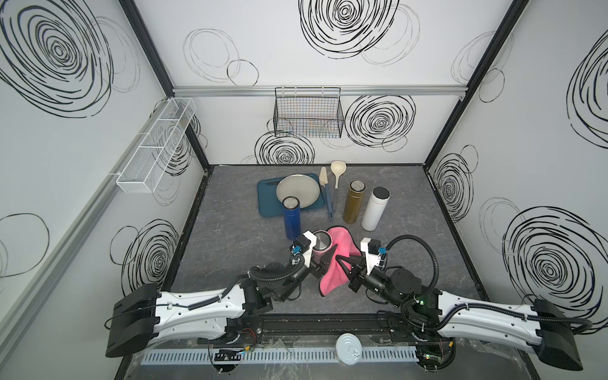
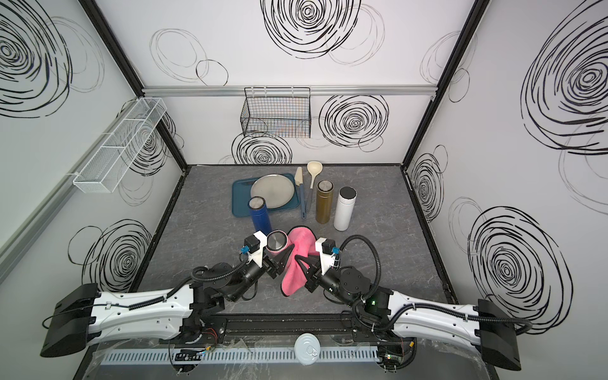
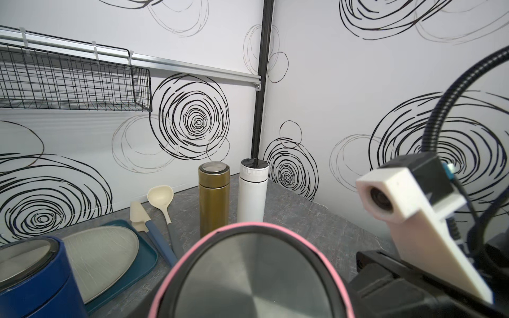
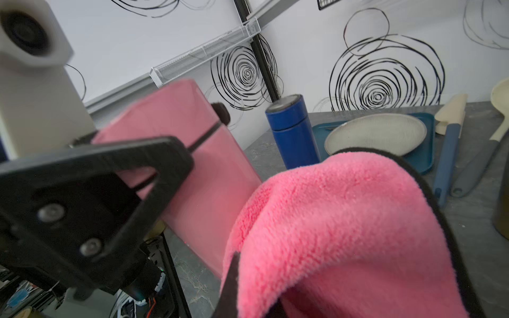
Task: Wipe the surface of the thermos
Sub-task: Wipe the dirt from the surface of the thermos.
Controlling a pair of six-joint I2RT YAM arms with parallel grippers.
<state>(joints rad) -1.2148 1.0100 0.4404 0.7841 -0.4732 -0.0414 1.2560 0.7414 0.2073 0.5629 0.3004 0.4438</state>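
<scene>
Pink cloth [image 4: 344, 220] pinched in right pincer [image 1: 340, 261], against pink thermos [image 1: 320, 242] clamped by left pincer [image 1: 321, 260].

The cloth [image 1: 342, 243] sits just right of the thermos [image 1: 322, 241], tray [image 1: 266, 197] behind.

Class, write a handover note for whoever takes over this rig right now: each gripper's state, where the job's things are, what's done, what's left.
Left gripper: shut on the pink thermos, held tilted between the arms.
Right gripper: shut on the pink cloth, draped against the thermos's side.
Done: both things gripped, cloth at the thermos.
Left: rub the cloth around the thermos; how much is already wiped cannot be told.
</scene>
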